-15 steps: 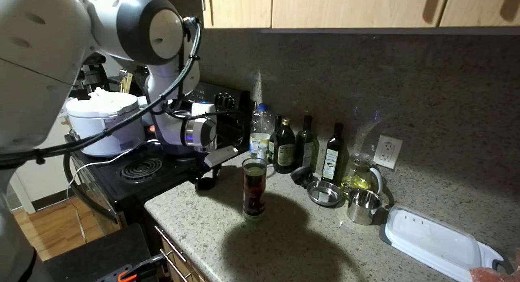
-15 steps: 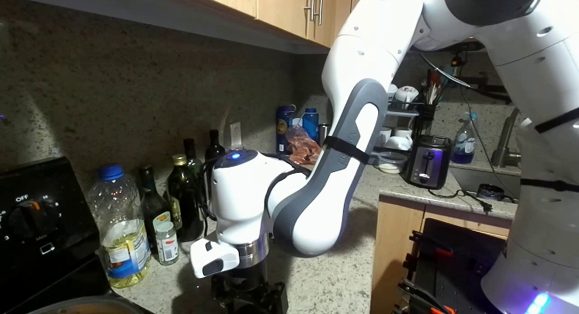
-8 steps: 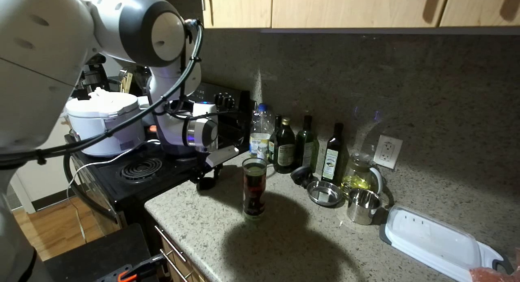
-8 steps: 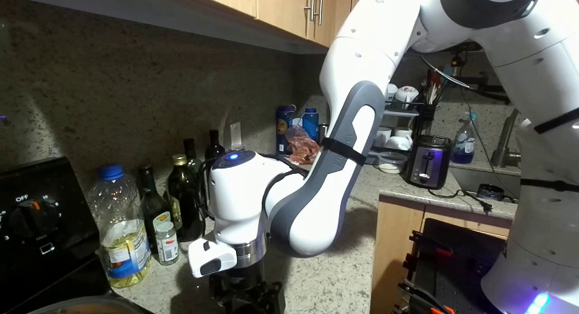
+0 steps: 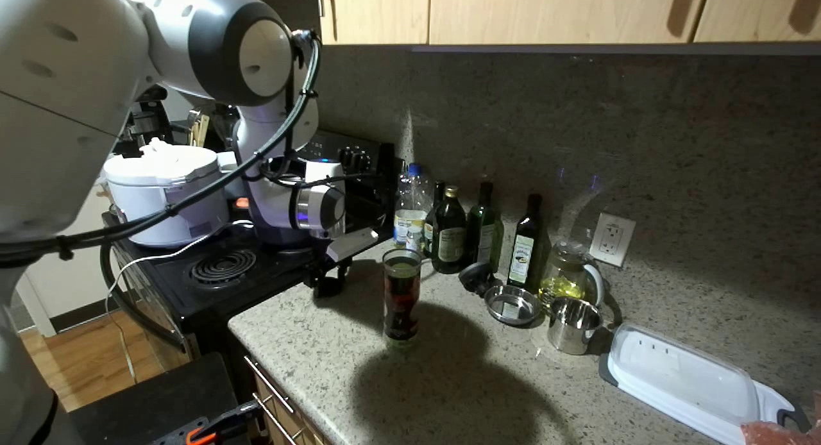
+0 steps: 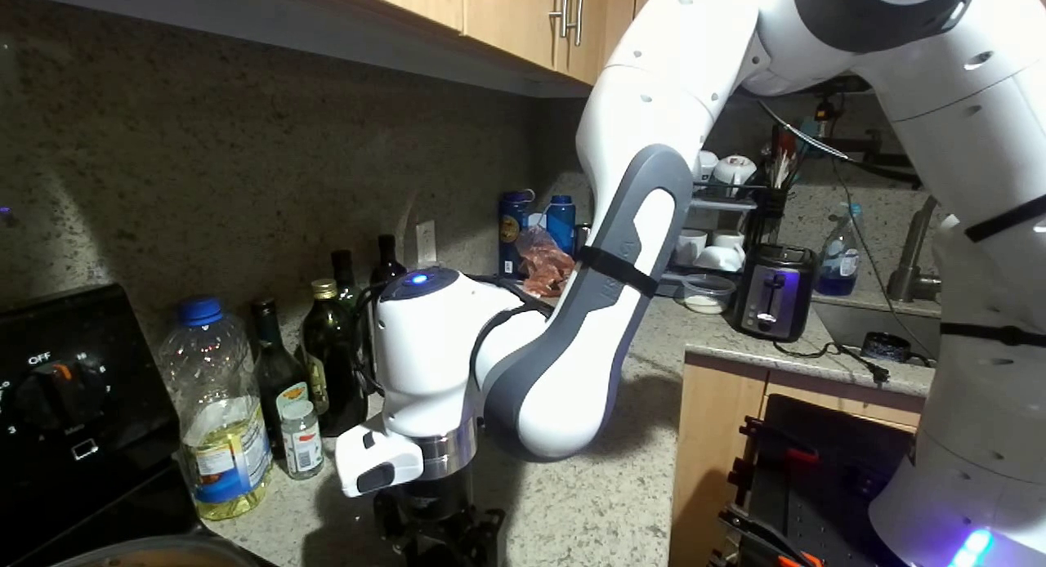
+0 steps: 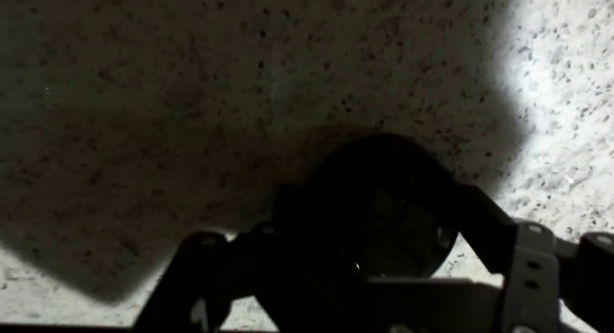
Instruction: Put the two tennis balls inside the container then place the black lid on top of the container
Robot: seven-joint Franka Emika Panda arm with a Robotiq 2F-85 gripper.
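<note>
White cooker on blk stove, far L in an exterior view. Next R, at L end of counter: pincer, fingers approx. lid-wide apart, clamped on black lid per wrist view. Container upright just R of it; greenish tennis ball inside nr top, 2nd unclear. Close behind: blue-capped bottle, dark bottles. Then metal dish, glass jug, metal cup in front, white box far R.
</note>
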